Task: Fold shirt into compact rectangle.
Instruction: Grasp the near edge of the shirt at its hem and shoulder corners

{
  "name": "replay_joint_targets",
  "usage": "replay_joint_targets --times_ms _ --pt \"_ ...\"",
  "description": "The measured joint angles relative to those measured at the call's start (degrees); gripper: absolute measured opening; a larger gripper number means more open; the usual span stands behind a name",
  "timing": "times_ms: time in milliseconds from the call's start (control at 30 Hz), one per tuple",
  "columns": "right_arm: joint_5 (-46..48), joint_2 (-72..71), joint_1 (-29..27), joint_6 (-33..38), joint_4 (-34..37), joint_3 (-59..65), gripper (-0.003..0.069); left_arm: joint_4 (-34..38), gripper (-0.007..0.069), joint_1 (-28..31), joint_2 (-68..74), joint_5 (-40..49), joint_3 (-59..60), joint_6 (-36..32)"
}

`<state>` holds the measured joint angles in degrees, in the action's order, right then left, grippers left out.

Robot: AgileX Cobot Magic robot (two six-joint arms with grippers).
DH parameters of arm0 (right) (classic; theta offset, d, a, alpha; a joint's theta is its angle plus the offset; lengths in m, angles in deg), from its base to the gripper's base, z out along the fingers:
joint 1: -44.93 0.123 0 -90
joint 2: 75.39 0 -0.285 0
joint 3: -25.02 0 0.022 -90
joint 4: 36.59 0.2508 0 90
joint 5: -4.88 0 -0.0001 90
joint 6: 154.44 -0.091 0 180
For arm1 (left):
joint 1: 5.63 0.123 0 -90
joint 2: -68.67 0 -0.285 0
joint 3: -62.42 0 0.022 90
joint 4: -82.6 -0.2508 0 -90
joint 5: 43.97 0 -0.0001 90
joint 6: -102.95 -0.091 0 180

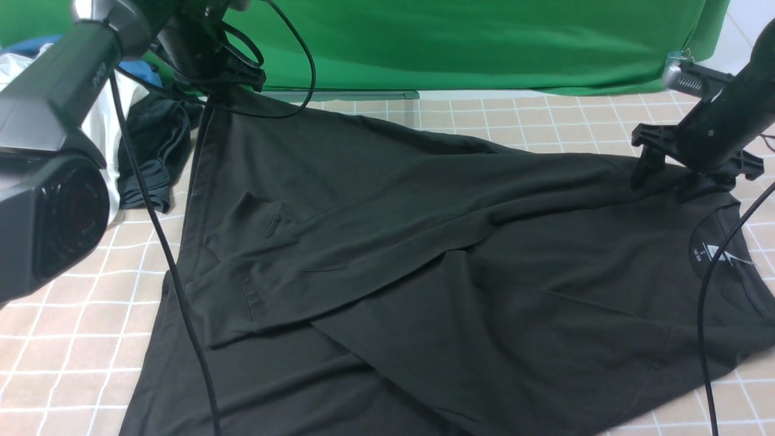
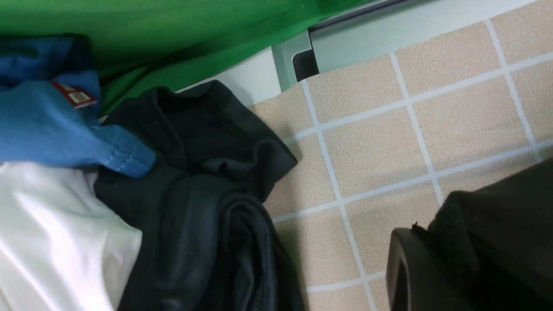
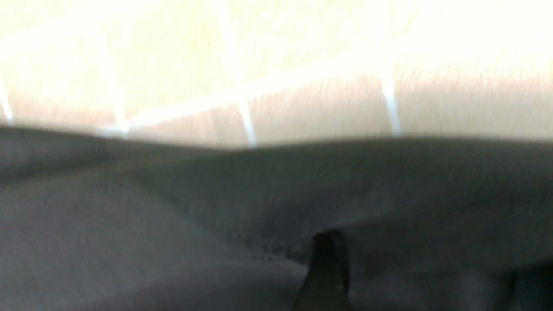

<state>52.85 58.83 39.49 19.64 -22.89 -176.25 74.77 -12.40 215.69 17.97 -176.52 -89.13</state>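
Front view: left gripper (image 1: 233, 82) closed on the black shirt (image 1: 424, 242) and right gripper open on it.

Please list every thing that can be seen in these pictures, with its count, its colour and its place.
shirt: one, black, spread over most of the table, collar to the right
neck label: one, white, inside the collar
dark grey garment: one, crumpled at the far left
white garment: one, beside the grey one
blue garment: one, on that same pile
green cloth: one, hanging behind the table
table: one, beige with a white grid
cables: at least two, black, hanging in front of the shirt
left gripper: black, holding the shirt's far left corner up
right gripper: black, on the shirt near the collar; open
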Motion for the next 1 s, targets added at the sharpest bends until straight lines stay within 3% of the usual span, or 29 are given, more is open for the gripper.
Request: replay_joint_targets --times_ms 167,300,467,500,567,1000 --pt "-5.4 0.6 -0.4 0.0 2.9 0.0 0.057 0.4 0.0033 0.0 0.0 0.0 0.0 0.0" --pt "-8.9 1.1 -0.7 0.0 4.4 0.0 0.0504 0.5 0.0033 0.0 0.0 0.0 0.0 0.0" --pt "-11.7 2.2 -0.7 1.9 4.7 0.0 0.0293 0.7 0.0033 0.0 0.0 0.0 0.0 0.0" --pt "-12.3 2.3 -0.7 4.1 4.8 -0.1 0.0153 0.7 0.0033 0.0 0.0 0.0 0.0 0.0" --pt "-12.5 2.3 -0.7 5.4 4.8 -0.4 0.0069 0.7 0.0033 0.0 0.0 0.0 0.0 0.1" --pt "-13.3 1.0 -4.2 7.1 4.9 -1.1 0.0053 -3.3 0.0033 0.0 0.5 -0.9 0.0 10.5"
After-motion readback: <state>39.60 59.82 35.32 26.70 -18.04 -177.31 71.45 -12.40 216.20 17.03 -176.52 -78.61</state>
